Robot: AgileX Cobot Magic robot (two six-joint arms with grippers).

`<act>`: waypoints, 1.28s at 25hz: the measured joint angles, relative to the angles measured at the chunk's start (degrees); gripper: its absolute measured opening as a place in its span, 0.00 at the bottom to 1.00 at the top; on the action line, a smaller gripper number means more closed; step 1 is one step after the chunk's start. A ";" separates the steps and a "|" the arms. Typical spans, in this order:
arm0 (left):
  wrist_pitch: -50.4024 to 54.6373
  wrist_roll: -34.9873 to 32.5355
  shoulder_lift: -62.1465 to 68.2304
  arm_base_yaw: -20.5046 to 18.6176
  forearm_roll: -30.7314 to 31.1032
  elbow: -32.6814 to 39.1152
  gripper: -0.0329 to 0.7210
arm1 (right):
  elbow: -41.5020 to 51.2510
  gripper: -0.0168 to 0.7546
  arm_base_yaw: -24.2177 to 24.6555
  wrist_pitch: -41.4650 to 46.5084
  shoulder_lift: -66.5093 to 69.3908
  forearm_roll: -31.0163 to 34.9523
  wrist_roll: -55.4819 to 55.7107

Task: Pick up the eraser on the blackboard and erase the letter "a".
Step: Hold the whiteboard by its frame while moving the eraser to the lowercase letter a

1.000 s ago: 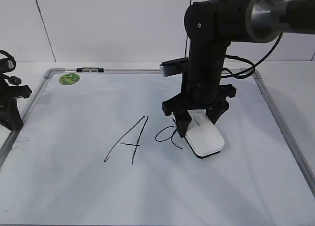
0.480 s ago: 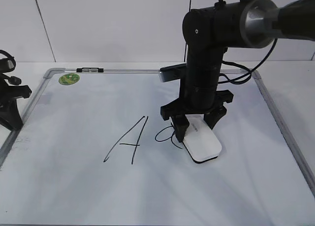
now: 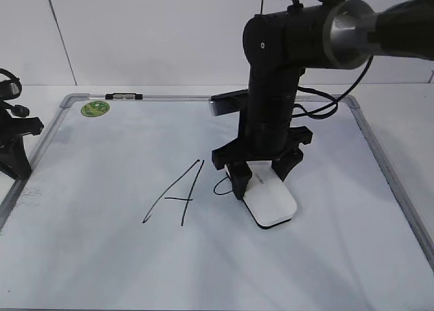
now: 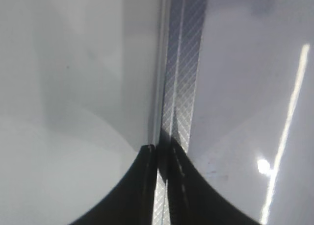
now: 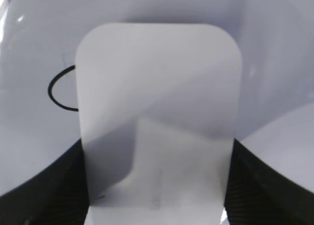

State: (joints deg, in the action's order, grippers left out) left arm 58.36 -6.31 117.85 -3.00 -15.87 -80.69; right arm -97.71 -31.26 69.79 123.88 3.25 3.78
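Gripping the eraser (image 3: pixel 270 202) flat on the blackboard (image 3: pixel 102 257), the right tool (image 3: pixel 258 178) was mid-wipe, with only a loop of the letter "a" (image 3: pixel 221 186) left beside it.

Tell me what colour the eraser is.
White, the eraser has a thin black underside; clearest in the exterior view.
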 joint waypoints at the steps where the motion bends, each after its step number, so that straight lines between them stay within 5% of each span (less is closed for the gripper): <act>1: 0.00 0.00 0.00 0.00 0.00 0.00 0.09 | 0.00 0.71 -0.34 0.00 0.00 0.12 -0.03; 13: 0.00 0.00 0.00 0.00 0.00 0.00 0.09 | -0.26 0.71 -4.46 0.00 0.16 0.12 -0.16; 32: -0.32 0.00 0.00 0.00 -0.34 0.00 0.09 | -0.30 0.71 -4.17 -0.15 0.26 -2.07 1.81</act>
State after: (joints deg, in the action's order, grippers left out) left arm 58.05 -6.31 117.85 -3.00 -16.22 -80.69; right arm -98.01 -35.43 69.64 124.14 1.18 5.59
